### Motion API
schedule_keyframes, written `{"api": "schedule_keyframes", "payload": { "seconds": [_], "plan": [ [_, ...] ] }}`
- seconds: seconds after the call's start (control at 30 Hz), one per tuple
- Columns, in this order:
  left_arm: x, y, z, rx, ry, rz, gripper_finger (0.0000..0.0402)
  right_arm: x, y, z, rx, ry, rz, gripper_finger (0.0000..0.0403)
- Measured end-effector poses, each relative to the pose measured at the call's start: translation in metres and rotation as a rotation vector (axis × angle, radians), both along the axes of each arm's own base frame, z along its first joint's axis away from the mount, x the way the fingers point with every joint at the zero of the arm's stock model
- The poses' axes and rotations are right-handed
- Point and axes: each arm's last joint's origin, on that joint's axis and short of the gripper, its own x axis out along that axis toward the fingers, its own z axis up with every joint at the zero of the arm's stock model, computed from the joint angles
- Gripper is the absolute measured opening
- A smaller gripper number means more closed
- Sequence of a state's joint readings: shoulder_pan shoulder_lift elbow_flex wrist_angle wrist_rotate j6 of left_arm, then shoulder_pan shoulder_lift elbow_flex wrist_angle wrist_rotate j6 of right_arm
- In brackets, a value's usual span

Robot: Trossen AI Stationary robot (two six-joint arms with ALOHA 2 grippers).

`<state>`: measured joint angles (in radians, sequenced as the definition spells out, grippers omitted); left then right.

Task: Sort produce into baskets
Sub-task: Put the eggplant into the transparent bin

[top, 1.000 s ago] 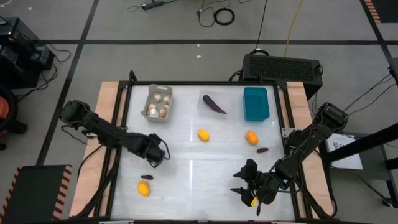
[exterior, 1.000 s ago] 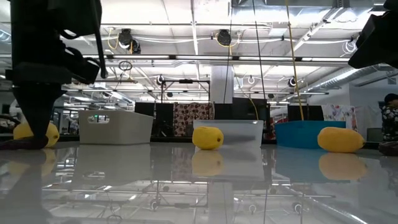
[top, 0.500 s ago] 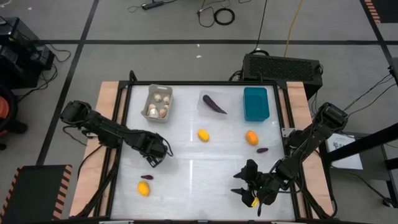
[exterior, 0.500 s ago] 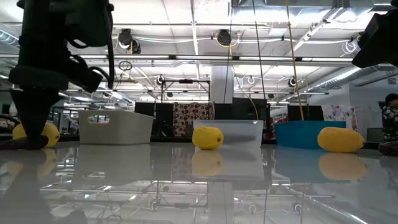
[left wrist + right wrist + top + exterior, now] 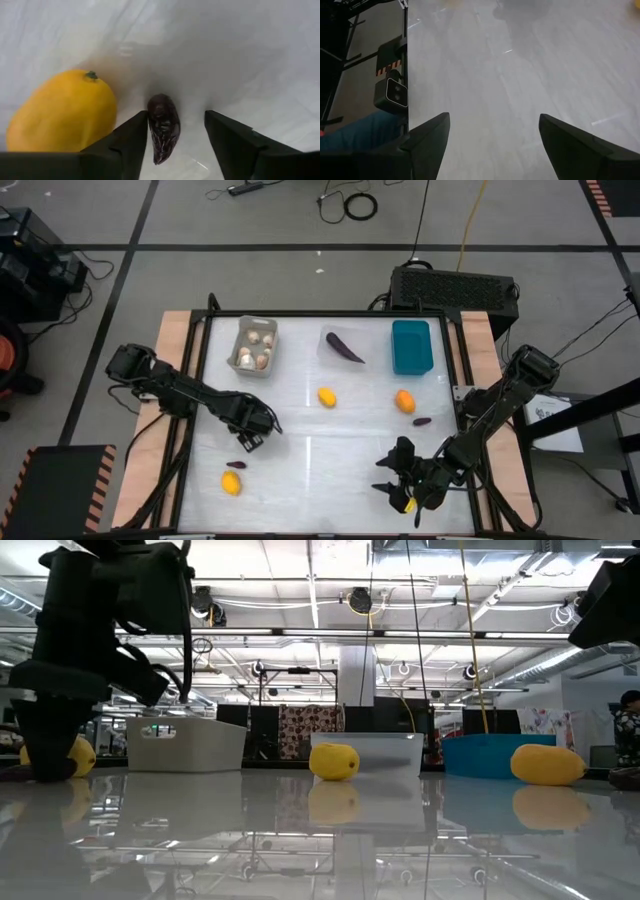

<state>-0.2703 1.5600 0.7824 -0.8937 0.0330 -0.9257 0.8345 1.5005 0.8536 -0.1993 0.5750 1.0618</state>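
Note:
A small dark purple eggplant piece lies on the white table beside a yellow-orange fruit near the left front. My left gripper points down over it, open. In the left wrist view the piece shows between the two fingers, close to one of them; I cannot tell whether they touch. Along the far edge stand the grey basket with whitish bulbs, the clear basket with a long purple piece, and the teal basket. My right gripper waits open near the front right.
Two more yellow-orange fruits lie mid-table, and another small purple piece lies by the right one. A black vented box stands behind the table's far right corner. Wooden rails line both sides.
My left gripper has sunk toward the table and shifted a little toward the near edge, closing in on the small purple piece, and its wrist has rolled somewhat. The produce lies where it was.

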Motion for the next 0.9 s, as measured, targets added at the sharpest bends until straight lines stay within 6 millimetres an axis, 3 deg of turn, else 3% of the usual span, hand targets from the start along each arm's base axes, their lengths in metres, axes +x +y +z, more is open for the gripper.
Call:
{"api": "schedule_keyframes", "payload": {
  "seconds": [0.43, 0.7, 0.9],
  "plan": [
    [0.011, -0.002, 0.011, 0.003, -0.047, -0.045, 0.0049, 0.002, 0.002, -0.011, -0.026, 0.027, -0.002, 0.0299],
    [0.049, -0.001, 0.052, 0.105, -0.274, -0.146, 0.0061, 0.002, 0.002, -0.011, -0.006, 0.027, -0.017, 0.0299],
    [0.102, 0.029, 0.086, 0.287, -0.683, -0.246, 0.0062, 0.003, 0.002, -0.01, -0.032, 0.019, -0.009, 0.0299]
  ]
}}
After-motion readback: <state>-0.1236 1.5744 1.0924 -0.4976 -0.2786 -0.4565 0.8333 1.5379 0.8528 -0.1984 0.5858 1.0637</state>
